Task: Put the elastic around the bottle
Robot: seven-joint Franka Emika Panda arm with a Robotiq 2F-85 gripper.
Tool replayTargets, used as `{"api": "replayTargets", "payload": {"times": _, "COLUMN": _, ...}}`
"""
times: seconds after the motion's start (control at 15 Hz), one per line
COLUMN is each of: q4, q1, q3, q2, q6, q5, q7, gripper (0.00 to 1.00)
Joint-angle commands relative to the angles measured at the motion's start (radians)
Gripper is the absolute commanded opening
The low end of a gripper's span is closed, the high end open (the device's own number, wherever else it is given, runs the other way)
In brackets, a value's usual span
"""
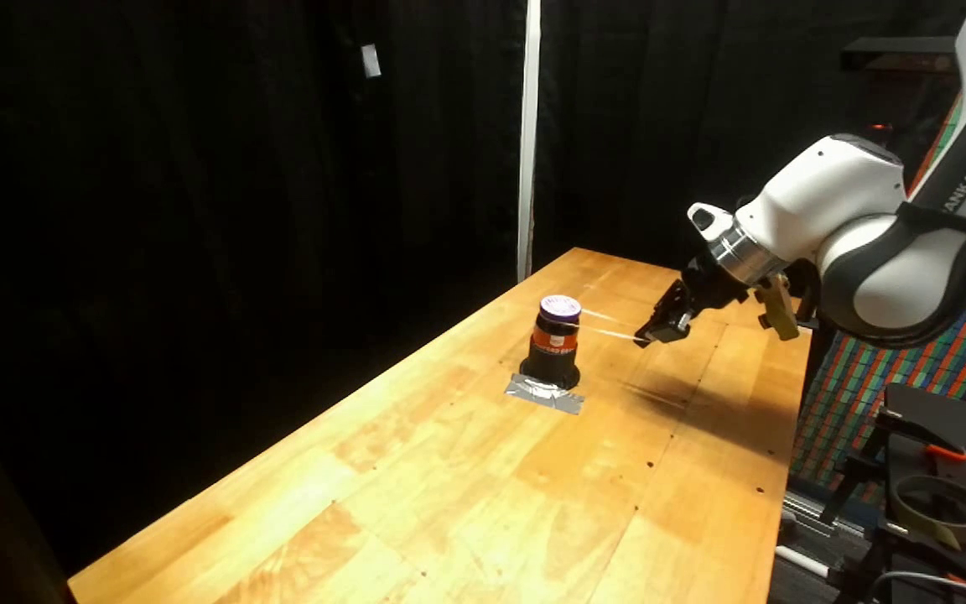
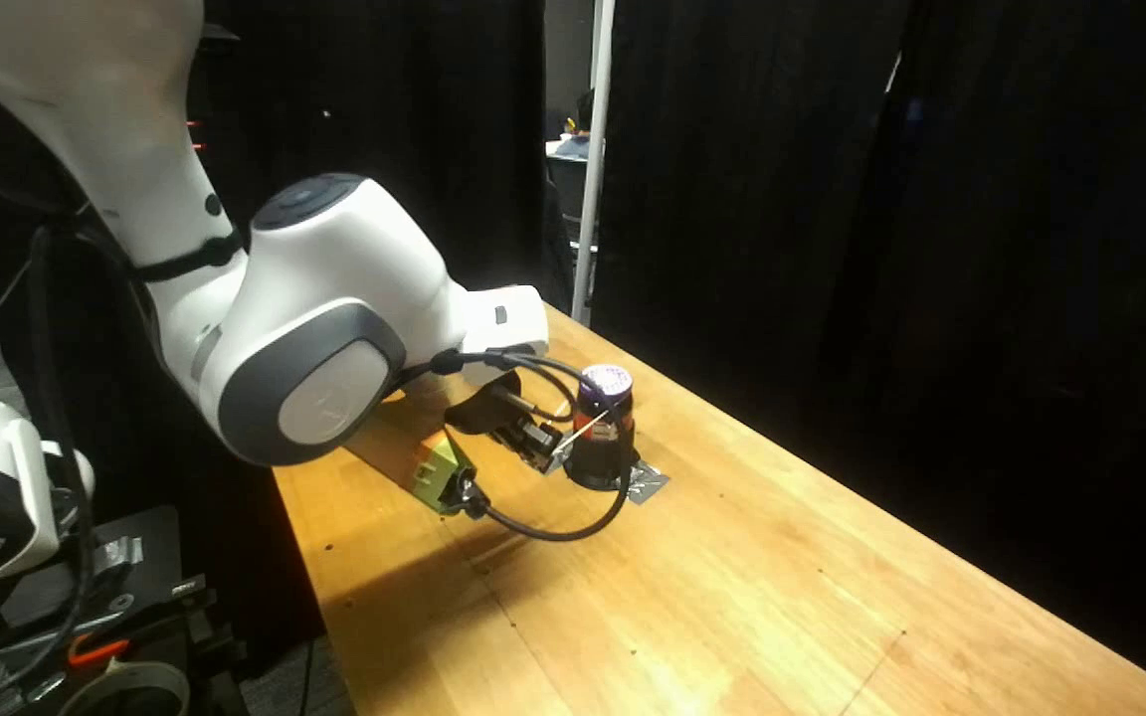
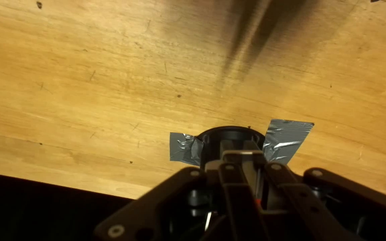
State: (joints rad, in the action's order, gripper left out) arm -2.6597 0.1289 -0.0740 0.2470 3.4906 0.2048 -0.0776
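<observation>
The bottle stands upright on the table, with a black body, orange label and pale purple-rimmed lid; it also shows in an exterior view. The elastic is a thin pale band stretched taut from my fingertips to the bottle's upper part. One strand meets its near side, the other runs to its far side; the back of the loop is hidden. My gripper is shut on the elastic, apart from the bottle on the robot's side. In the wrist view the fingers cover most of the bottle; the elastic is unclear there.
Silver tape holds the bottle's base to the wooden table. The table's long edge lies just beyond the bottle, with black curtains behind. A cable loop hangs from the wrist. A cart with tools stands beside the table.
</observation>
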Motion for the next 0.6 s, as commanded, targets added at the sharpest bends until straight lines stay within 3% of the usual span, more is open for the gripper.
{"api": "replayTargets", "payload": {"times": 0.0, "q4": -0.052, "q1": -0.016, "q3": 0.034, "q2": 0.119, "q6": 0.269, "q5": -0.049, "q7": -0.035, "gripper": 0.17}}
{"api": "replayTargets", "payload": {"times": 0.27, "q4": -0.035, "q1": -0.009, "q3": 0.065, "q2": 0.265, "q6": 0.559, "q5": -0.093, "q7": -0.055, "gripper": 0.13}}
{"api": "replayTargets", "payload": {"times": 0.53, "q4": -0.019, "q1": 0.036, "q3": 0.072, "q2": 0.363, "q6": 0.828, "q5": -0.221, "q7": -0.117, "gripper": 0.15}}
